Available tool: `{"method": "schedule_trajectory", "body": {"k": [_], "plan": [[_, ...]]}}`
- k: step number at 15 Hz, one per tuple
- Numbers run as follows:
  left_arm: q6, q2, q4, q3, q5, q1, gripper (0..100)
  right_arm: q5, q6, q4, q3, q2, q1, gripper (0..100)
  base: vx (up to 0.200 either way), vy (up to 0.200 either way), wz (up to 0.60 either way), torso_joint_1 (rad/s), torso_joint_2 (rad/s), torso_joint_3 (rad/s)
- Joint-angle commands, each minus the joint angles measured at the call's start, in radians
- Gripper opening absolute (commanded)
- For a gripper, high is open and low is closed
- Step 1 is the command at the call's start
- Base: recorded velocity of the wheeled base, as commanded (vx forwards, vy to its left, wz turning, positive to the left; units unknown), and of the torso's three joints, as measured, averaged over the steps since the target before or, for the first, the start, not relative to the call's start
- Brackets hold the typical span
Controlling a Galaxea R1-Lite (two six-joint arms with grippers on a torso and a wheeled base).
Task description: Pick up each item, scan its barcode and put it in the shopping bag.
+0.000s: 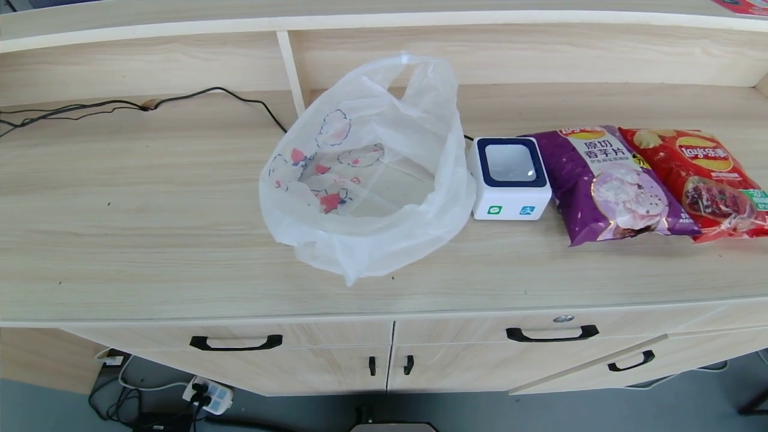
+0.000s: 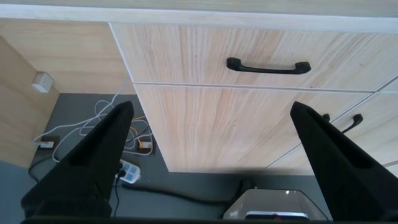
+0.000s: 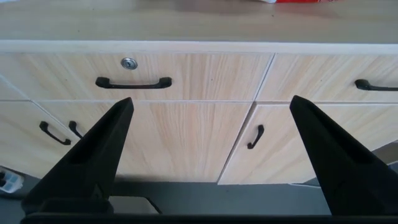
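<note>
Head view: purple chip bag (image 1: 612,186) lies flat, long axis running front-to-back.

Bright, even light; faint soft shadows

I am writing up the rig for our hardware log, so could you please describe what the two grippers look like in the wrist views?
The left gripper has two matte black fingers, each a flat-sided wedge, broad at the base and narrowing to a blunt tip, with plain unmarked surfaces. The right gripper looks the same: its fingers are black, wedge-shaped and plain.
</note>
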Motion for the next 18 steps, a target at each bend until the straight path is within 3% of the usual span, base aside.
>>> {"method": "schedule_trajectory", "body": {"k": [1,4,6,9,17,18], "plan": [[0.000,0.002,0.000,0.000,0.000,-0.001,100,0.048,-0.001,-0.010,-0.294,0.333,0.024,100,0.000,0.000,0.00,0.000,0.00,0.000],[0.002,0.000,0.000,0.000,0.000,-0.001,100,0.061,-0.017,-0.012,-0.511,0.616,0.055,100,0.000,0.000,0.00,0.000,0.00,0.000],[0.002,0.002,0.000,0.000,0.000,-0.001,100,0.080,-0.008,-0.027,-0.563,0.780,0.069,100,0.000,0.000,0.00,0.000,0.00,0.000],[0.002,0.002,0.000,0.000,0.000,-0.001,100,0.200,-0.011,-0.167,-0.630,0.988,0.082,100,0.000,0.000,0.00,0.000,0.00,0.000],[0.000,0.002,0.000,0.000,0.000,-0.001,100,0.292,-0.069,-0.142,-0.893,1.315,0.052,100,0.000,0.000,0.00,0.000,0.00,0.000],[0.000,0.002,0.000,0.000,0.000,-0.001,100,0.292,-0.069,-0.067,-0.959,1.355,0.052,100,0.000,0.000,0.00,0.000,0.00,0.000]]}}
